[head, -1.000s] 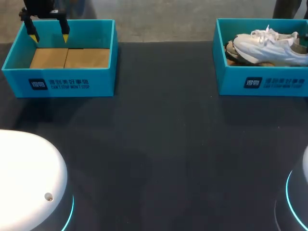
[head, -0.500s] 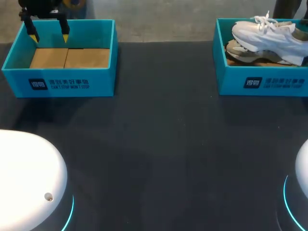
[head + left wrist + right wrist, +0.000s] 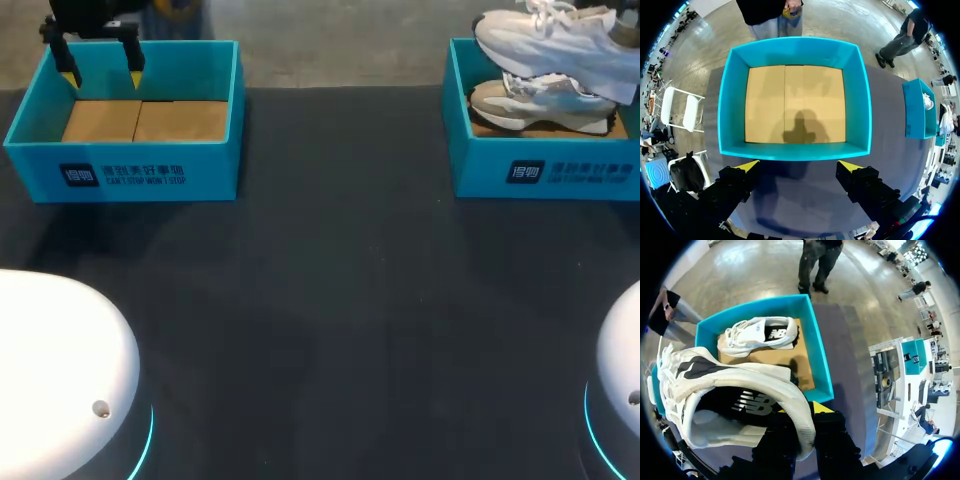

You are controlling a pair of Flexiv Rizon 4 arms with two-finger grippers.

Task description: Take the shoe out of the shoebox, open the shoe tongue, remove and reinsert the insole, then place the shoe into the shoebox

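- Right jaws are clenched on the shoe [image 3: 545,40] by its heel, clear above the shoebox [image 3: 540,175] rim at 1 o'clock; the heel end is cut off in the head view.
- Left jaws are released over the second box [image 3: 150,175] at 11 o'clock, well apart.

The head view looks down from above and behind the robot across the dark table [image 3: 330,300], with the left shoebox [image 3: 40,150] at far left and the right shoebox [image 3: 480,165] at far right. The left wrist view faces straight down from high over the left shoebox, ahead of the left gripper [image 3: 799,165], and also catches the right shoebox. The right wrist view faces down on the right shoebox; the white sneaker [image 3: 730,390] in the right gripper [image 3: 802,410] lies nearest its lens.
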